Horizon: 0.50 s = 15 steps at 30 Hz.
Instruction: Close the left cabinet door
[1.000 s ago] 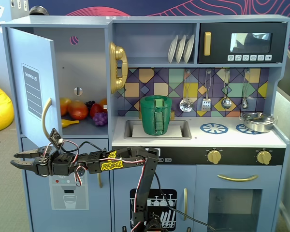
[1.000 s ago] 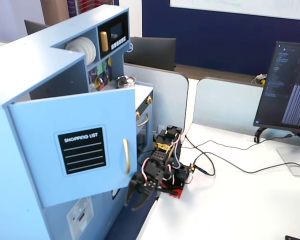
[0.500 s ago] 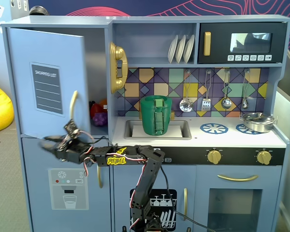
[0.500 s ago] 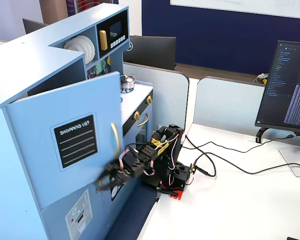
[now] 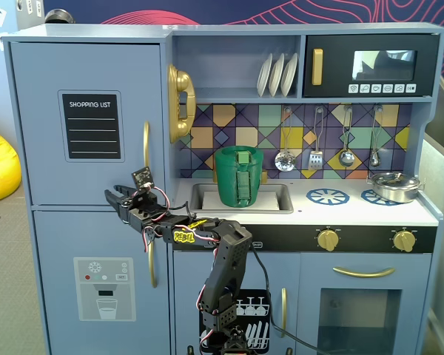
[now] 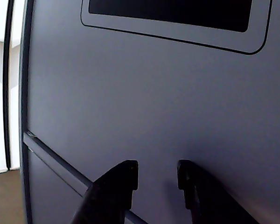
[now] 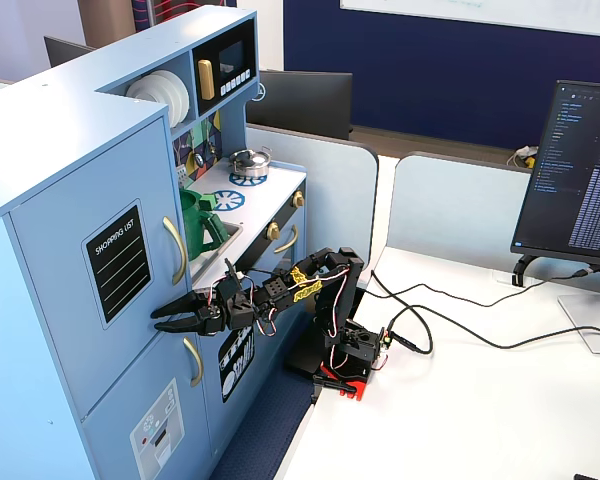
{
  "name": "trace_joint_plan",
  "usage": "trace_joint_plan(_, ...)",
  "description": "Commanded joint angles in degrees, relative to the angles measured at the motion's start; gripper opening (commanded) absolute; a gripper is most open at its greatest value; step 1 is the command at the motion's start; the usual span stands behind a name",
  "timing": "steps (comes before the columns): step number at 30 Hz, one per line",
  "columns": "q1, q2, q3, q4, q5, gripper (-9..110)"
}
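Office desks, a dark monitor (image 7: 578, 170) and a white counter (image 7: 460, 400) carrying the arm's base surround a light-blue toy kitchen. Farthest left in a fixed view stands the left cabinet door (image 5: 89, 122), with its black "SHOPPING LIST" panel (image 5: 92, 126) and curved gold handle (image 5: 146, 146) along its right edge. It looks flush with the cabinet frame, or very nearly; from these angles I cannot tell whether a thin gap is left.

Next comes the tool (image 5: 109, 198), reaching out past the counter's near-left corner to the door's lower edge, just under the handle. Its fingers (image 6: 116, 184) are parted with nothing between them, tips at or almost on the blue panel in the wrist view.

Right of that are the sink with a green jug (image 5: 240, 176), hanging utensils, a small pot (image 5: 394, 185) and the black microwave door (image 5: 370, 65).

Judging by its look, the door is a stiff painted wooden board, light on its hinge and smooth enough for fingertips to slide. It needs no grasp: a flat push on the panel near the handle side, far from the hinge, should swing it most easily. The handle is the only real hold, and mainly useful for pulling.
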State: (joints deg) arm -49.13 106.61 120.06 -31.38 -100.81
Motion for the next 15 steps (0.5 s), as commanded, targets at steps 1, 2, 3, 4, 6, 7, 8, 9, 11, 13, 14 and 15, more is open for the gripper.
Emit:
trace_joint_plan(1,0.62,5.62,0.62,2.2,1.32,0)
trace_joint_plan(2,0.18,8.79,2.55,5.45,1.58,0)
trace_joint_plan(3,-0.09,12.39,4.83,8.96,1.58,0)
trace_joint_plan(4,-0.18,16.26,7.38,13.01,1.76,0)
trace_joint_plan(6,0.97,24.7,12.74,22.85,2.46,0)
trace_joint_plan(7,2.37,28.83,15.38,27.86,3.16,0)
trace_joint_plan(8,4.04,32.96,17.58,33.49,3.78,0)
trace_joint_plan(9,6.06,36.91,19.6,39.81,4.31,0)
trace_joint_plan(11,10.99,44.21,22.41,53.96,4.22,0)
trace_joint_plan(13,16.7,49.66,23.47,68.99,4.66,0)
trace_joint_plan(14,19.86,51.42,23.99,75.67,4.31,0)
trace_joint_plan(15,23.12,53.09,24.79,80.77,4.04,0)
